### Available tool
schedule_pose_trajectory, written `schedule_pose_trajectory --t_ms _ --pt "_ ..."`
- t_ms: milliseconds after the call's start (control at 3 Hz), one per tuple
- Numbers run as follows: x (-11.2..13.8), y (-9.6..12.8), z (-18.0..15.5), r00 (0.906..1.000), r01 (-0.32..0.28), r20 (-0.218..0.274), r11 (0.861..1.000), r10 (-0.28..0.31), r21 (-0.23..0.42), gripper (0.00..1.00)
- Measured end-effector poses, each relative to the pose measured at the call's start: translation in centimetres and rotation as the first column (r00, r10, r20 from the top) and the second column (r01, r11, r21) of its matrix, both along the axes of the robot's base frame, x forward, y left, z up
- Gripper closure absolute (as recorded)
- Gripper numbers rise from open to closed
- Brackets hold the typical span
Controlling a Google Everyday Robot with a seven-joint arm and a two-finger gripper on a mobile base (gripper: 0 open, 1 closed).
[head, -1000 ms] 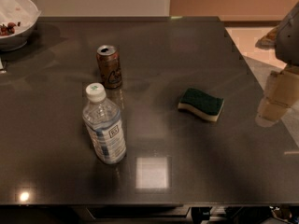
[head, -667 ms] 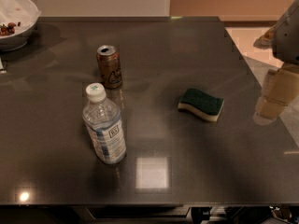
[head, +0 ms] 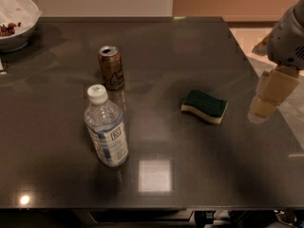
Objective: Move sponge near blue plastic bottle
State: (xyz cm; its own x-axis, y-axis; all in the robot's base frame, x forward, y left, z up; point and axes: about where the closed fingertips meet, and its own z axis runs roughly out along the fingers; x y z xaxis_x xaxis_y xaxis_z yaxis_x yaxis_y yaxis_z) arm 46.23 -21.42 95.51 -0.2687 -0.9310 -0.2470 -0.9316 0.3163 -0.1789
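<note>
The sponge [head: 204, 106], dark green on top with pale yellow foam below, lies flat on the dark table [head: 190, 46], right of centre. The blue plastic bottle [head: 106, 127], clear with a white cap and pale label, stands upright at the left front, well apart from the sponge. My gripper [head: 267, 98] hangs at the right edge of the view, above the table's right side, to the right of the sponge and not touching it. It holds nothing that I can see.
A brown-orange soda can [head: 111, 68] stands just behind the bottle. A white bowl [head: 16, 20] with food sits at the far left corner. The table's right edge runs just under the gripper.
The gripper has moved a little to the left, toward the sponge. The sponge, bottle and can have not moved.
</note>
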Motion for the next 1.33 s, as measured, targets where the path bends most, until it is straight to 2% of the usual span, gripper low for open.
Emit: schedule_pose_trajectory --t_ms 667,1333 --pt "3.2 3.0 -5.6 0.9986 -0.009 -0.051 0.996 0.014 0.085 0.0" --pt "4.1 5.3 -9.4 0.9935 -0.036 -0.103 0.993 0.048 0.114 0.0"
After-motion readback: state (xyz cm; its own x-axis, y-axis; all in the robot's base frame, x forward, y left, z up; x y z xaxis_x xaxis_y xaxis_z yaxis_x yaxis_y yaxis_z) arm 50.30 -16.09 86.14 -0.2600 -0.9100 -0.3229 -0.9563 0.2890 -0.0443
